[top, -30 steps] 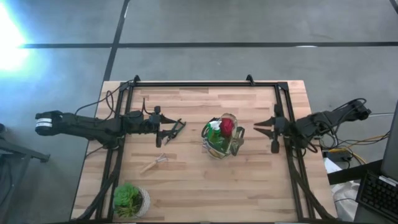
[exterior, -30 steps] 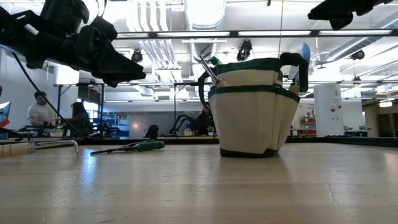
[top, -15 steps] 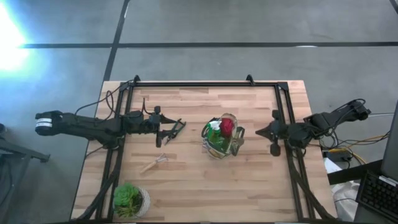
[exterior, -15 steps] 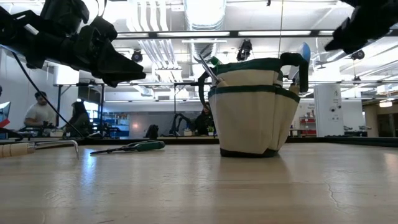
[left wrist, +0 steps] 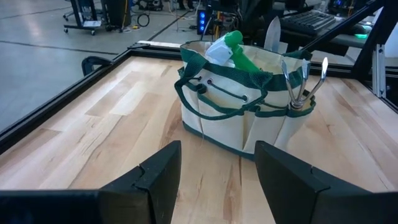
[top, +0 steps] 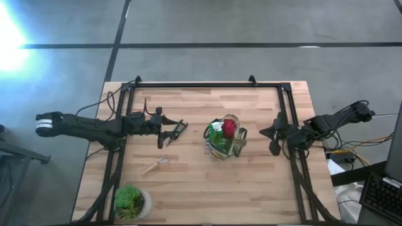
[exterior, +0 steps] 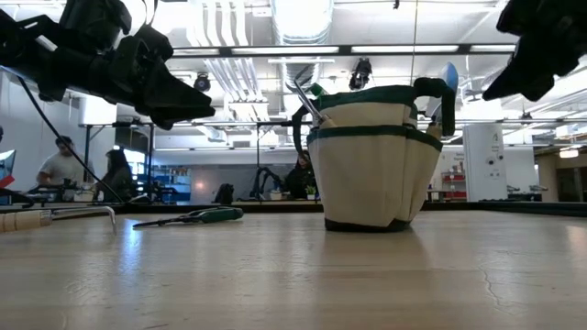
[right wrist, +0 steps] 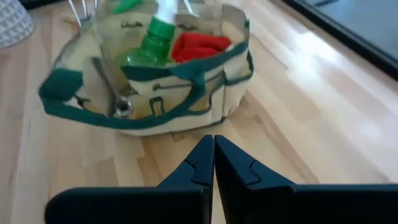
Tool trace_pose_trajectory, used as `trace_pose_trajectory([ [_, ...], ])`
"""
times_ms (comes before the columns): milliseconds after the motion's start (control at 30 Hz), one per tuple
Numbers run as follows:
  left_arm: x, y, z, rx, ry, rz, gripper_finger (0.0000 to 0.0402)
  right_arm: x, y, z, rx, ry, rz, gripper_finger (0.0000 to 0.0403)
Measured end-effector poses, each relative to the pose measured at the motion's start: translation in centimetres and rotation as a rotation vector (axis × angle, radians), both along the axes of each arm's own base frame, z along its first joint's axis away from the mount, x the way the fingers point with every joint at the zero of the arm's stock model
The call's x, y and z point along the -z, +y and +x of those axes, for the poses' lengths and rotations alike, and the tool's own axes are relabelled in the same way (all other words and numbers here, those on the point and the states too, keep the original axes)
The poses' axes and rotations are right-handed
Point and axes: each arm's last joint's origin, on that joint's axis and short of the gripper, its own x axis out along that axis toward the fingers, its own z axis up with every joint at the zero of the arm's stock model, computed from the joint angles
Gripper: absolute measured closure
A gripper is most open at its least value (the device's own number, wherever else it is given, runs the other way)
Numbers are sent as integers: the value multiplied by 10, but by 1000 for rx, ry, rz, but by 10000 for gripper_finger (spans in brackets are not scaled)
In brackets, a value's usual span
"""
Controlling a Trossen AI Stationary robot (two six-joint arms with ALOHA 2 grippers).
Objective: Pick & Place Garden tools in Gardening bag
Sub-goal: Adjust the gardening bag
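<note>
Hovering over the pruners (top: 176,131), left gripper (top: 164,127) is part open, empty; pruners lie just right of it, long axis slanting far-right. Wooden-handled tool (top: 156,165) sits nearer, left arm closest. Right gripper (top: 274,134) pinched closed, empty, right of bag (top: 224,139). Bag mid-table holds spray bottle (right wrist: 152,38), red cloth (right wrist: 198,46), metal tools.

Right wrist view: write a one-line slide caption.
Shut right gripper faces the gardening bag, which holds a green spray bottle and a red cloth.
</note>
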Motion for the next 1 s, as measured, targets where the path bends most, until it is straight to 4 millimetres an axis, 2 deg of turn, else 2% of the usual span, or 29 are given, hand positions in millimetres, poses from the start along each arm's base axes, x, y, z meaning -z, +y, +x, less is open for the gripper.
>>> trace_pose_trajectory([
  [100, 0, 0, 0, 0, 0, 0, 195, 2, 2, 3, -36, -5, 12, 394],
  [267, 0, 0, 0, 0, 0, -1, 195, -5, 6, 11, -133, -24, -44, 394],
  [367, 0, 0, 0, 0, 0, -1, 195, -4, 4, 11, -65, 23, -79, 394],
  [467, 0, 0, 0, 0, 0, -1, 195, 0, 1, 12, 22, 45, -37, 394],
  [767, -6, 0, 1, 4, -65, -18, 195, 5, -9, 17, 213, 33, -27, 394],
  [1000, -6, 0, 1, 3, -68, -36, 195, 6, -17, 17, 273, 38, -38, 394],
])
